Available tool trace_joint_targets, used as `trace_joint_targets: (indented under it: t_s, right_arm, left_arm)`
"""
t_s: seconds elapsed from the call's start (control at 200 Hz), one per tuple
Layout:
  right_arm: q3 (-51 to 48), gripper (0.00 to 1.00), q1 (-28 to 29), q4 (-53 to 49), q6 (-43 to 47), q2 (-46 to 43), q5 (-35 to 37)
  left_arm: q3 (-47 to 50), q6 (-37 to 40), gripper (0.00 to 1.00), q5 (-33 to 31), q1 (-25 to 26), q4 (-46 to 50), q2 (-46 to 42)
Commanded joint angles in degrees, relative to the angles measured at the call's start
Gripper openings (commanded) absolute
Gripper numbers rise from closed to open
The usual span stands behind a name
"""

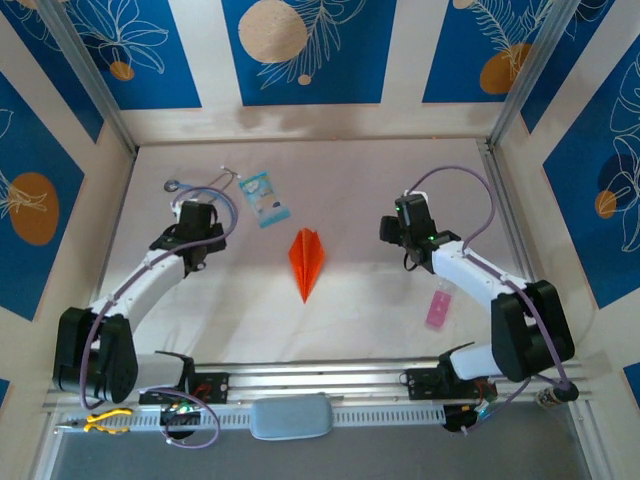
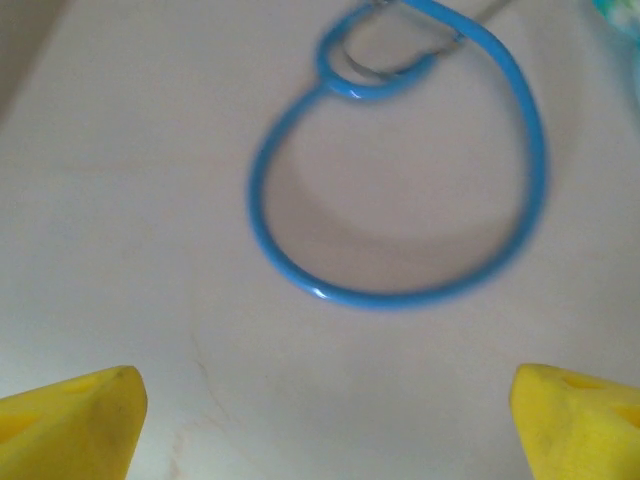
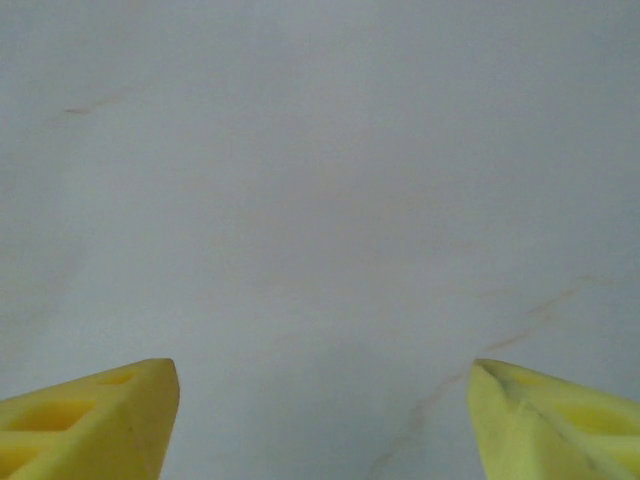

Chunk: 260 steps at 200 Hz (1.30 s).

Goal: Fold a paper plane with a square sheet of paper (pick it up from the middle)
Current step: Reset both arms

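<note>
Because the paper plane (image 1: 307,262) lies folded on the worktop (image 1: 360,330), sharp tip toward the bases, the step now seems to be backing off without disturbing it. The left hand (image 1: 197,212) and right hand (image 1: 398,225) both gape open, empty, well apart from it. Lift straight up, minding the blue loop (image 2: 390,298) beyond the left fingers.
</note>
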State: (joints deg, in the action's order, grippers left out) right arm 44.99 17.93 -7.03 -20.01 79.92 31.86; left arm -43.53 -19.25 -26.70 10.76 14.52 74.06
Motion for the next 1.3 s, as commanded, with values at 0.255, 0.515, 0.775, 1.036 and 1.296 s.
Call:
trace_joint_targets:
  t_s: [0.255, 0.515, 0.775, 1.036, 1.296]
  right_arm:
    - [-11.0, 0.74, -9.9, 33.4, 18.6, 0.3, -11.4]
    - [-27.6, 0.75, -13.2, 62.9, 19.0, 4.3, -24.1]
    - [-21.1, 0.99, -17.9, 53.4, 13.7, 7.4, -25.8]
    - [-21.6, 0.99, -17.4, 53.9, 13.8, 7.2, -24.4]
    - [-21.4, 0.99, -16.8, 53.8, 14.2, 7.3, -23.6]
  left_arm:
    - [15.0, 14.6, 0.93, 3.5, -4.1, -41.2, 4.5]
    - [20.1, 20.2, 0.94, 11.4, -5.0, -63.2, 12.8]
    - [22.2, 20.9, 1.00, 19.4, -6.5, -68.0, 15.5]
    - [23.1, 20.2, 1.00, 16.6, -6.3, -70.3, 15.5]
    - [22.3, 21.5, 1.00, 20.1, -6.3, -68.8, 15.5]
